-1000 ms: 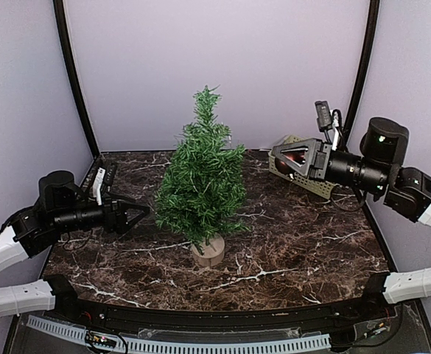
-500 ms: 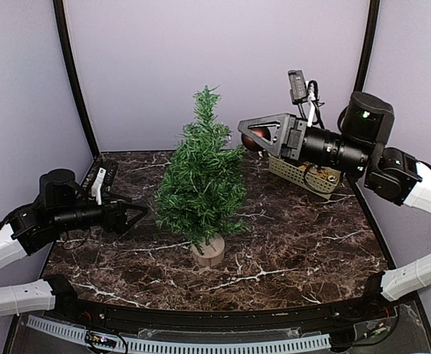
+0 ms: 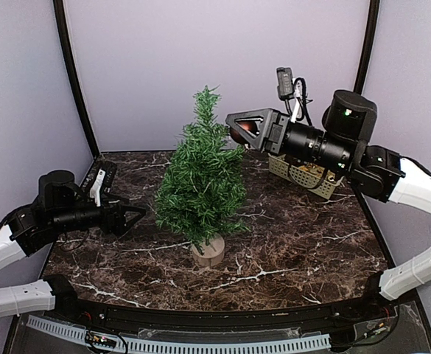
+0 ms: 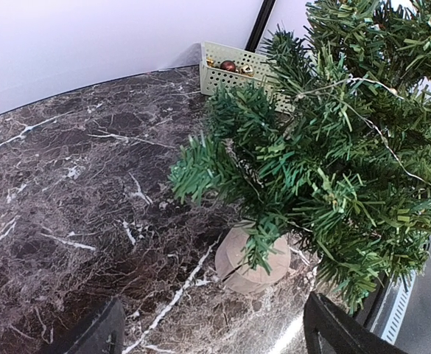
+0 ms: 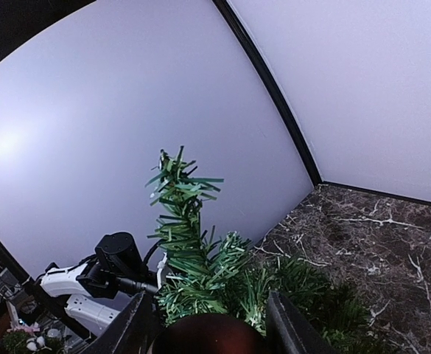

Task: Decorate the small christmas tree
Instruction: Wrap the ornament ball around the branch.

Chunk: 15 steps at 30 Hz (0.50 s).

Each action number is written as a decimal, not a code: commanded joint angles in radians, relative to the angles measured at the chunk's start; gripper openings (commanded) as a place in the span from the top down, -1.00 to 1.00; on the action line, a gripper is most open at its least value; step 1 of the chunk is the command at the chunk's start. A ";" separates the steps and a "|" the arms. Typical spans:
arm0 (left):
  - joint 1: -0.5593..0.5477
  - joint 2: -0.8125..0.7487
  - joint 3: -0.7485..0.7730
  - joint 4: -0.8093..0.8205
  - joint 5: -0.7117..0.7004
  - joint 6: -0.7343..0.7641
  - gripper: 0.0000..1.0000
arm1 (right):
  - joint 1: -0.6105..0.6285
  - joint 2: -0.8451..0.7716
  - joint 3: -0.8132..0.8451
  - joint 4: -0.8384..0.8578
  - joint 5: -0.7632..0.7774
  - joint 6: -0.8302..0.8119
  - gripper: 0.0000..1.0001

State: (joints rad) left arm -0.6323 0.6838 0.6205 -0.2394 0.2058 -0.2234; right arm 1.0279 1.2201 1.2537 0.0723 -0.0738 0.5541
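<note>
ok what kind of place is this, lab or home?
Likely a lab robot cell: plain walls enclose a marble-look table, left arm and right arm mounted at its edge, tree and basket staged on it.

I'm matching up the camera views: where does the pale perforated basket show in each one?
Top external: basket right of centre, beyond the small christmas tree.
Left wrist: basket top centre, behind the tree.
Right wrist: not in it.
Shared landmark: the tree, in all three.
</note>
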 commanded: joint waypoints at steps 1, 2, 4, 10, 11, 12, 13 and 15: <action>-0.002 -0.010 0.014 -0.019 -0.013 0.019 -0.73 | 0.010 0.015 0.038 0.086 0.027 -0.013 -0.01; -0.003 -0.009 0.015 -0.019 -0.013 0.020 -0.73 | 0.009 0.017 0.038 0.089 0.030 -0.012 -0.01; -0.003 -0.007 0.015 -0.019 -0.013 0.019 -0.73 | 0.009 0.022 0.037 0.094 0.034 -0.010 -0.01; -0.002 0.004 0.016 -0.012 0.011 0.028 -0.73 | 0.010 0.022 0.019 0.130 0.054 -0.003 -0.02; -0.001 0.004 0.014 -0.010 0.024 0.027 -0.73 | 0.010 0.021 0.014 0.135 0.061 -0.005 -0.02; -0.002 0.007 0.014 -0.005 0.029 0.027 -0.73 | 0.009 0.021 0.013 0.137 0.069 -0.007 -0.02; -0.003 0.010 0.013 -0.007 0.032 0.026 -0.73 | 0.010 0.021 0.012 0.141 0.070 -0.009 -0.03; -0.003 0.013 0.014 -0.009 0.031 0.028 -0.73 | 0.010 0.026 0.015 0.147 0.069 -0.010 -0.03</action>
State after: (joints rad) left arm -0.6323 0.6910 0.6205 -0.2424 0.2138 -0.2123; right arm 1.0279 1.2446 1.2602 0.1448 -0.0269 0.5545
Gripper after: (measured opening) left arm 0.867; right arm 0.518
